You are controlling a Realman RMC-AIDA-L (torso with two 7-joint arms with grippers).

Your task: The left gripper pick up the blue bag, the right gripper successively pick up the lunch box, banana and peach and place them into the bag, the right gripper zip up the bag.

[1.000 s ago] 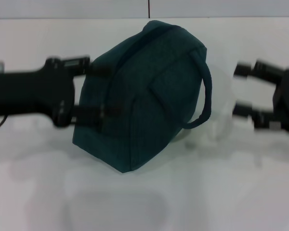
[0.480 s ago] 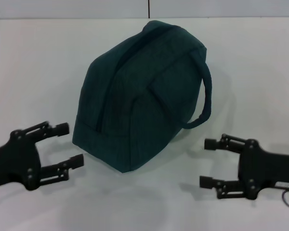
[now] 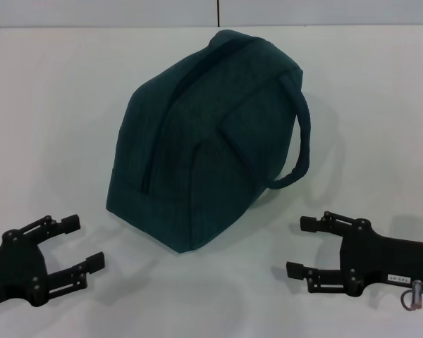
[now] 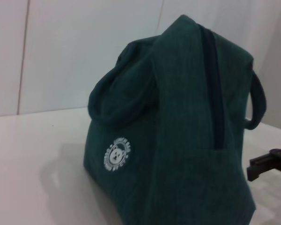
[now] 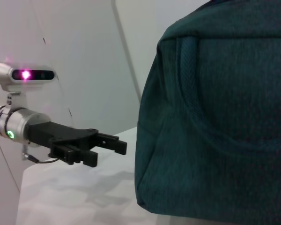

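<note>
The blue bag stands on the white table, its zipper line shut and one loop handle hanging on its right side. It also fills the left wrist view, where its white round logo shows, and the right wrist view. My left gripper is open and empty, in front of the bag and to its left, apart from it; it also shows in the right wrist view. My right gripper is open and empty in front of the bag, to its right. The lunch box, banana and peach are out of view.
A pale wall runs along the table's far edge behind the bag. The right gripper's metal ring pin hangs near the picture's lower right corner.
Both grippers have drawn back from the bag's sides toward the near edge of the table and now sit low, open. The bag has not moved.
</note>
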